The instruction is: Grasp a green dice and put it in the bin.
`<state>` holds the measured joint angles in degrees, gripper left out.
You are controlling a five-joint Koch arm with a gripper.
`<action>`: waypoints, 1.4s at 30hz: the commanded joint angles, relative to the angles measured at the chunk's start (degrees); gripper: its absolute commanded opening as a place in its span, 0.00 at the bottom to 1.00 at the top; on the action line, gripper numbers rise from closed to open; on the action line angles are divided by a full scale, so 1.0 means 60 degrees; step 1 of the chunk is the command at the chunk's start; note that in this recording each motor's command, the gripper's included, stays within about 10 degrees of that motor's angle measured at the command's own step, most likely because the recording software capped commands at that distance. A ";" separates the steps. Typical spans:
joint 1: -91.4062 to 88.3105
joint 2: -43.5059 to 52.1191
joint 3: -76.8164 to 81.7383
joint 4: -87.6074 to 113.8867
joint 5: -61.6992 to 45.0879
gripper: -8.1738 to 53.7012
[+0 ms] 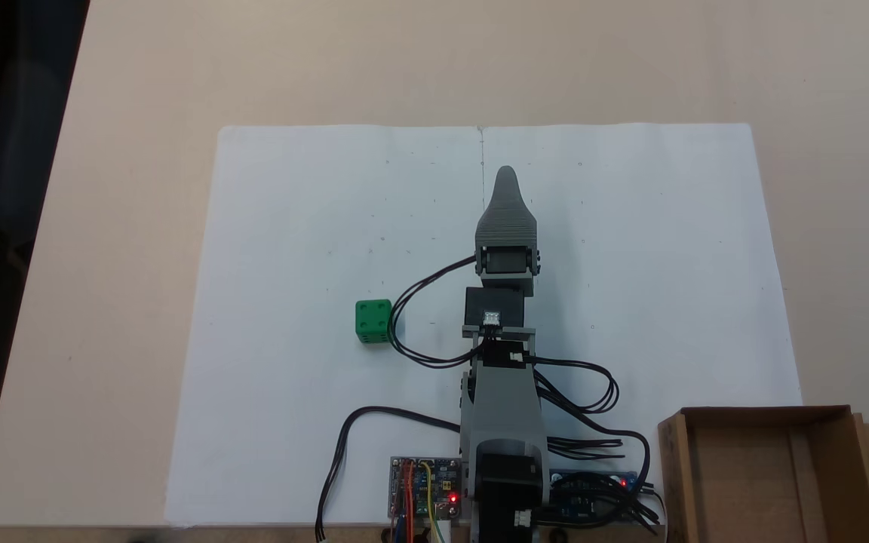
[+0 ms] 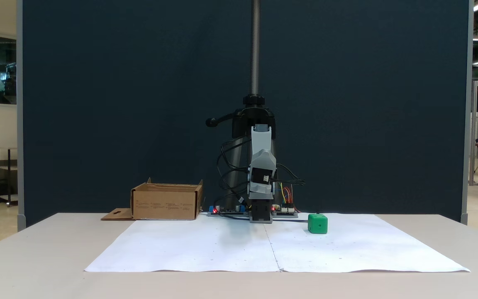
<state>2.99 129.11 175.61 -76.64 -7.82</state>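
Overall, listed largest first:

1. Table [image 1: 125,226], beige; edges cut off in both fixed views.
2. White paper sheet [image 1: 314,422], seamed down the middle.
3. Arm [image 1: 502,407], folded over the paper; base cut off at the bottom edge.
4. Bin [image 1: 751,467], open cardboard box at lower right from above, partly cropped; over the paper's corner.
5. Gripper [image 1: 506,181], one grey tip visible; the jaws are part open.
6. Green dice [image 1: 373,321], on the paper left of the arm, just beside a cable loop [image 1: 404,332], well apart from the bin.

Dark blue partition [image 2: 139,104] behind beige table [image 2: 35,257].
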 commanded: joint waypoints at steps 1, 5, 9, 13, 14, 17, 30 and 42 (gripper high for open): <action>-0.0483 0.1055 0.0630 -0.0747 0.0557 0.84; -0.0381 0.1055 0.0630 -0.0762 0.0513 0.84; -0.0322 0.1040 0.0630 -0.0732 0.0527 0.83; -0.0410 0.1040 0.0630 -0.0703 0.0571 0.83; -0.0410 0.1040 0.0630 -0.0703 0.0571 0.83; -0.0425 0.1040 0.0630 -0.0674 0.0571 0.84; -0.0410 0.1069 0.0630 -0.0718 0.0571 0.83; -0.0776 0.1055 0.0454 -0.0073 0.0542 0.81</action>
<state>-0.53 129.11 175.61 -76.82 -7.12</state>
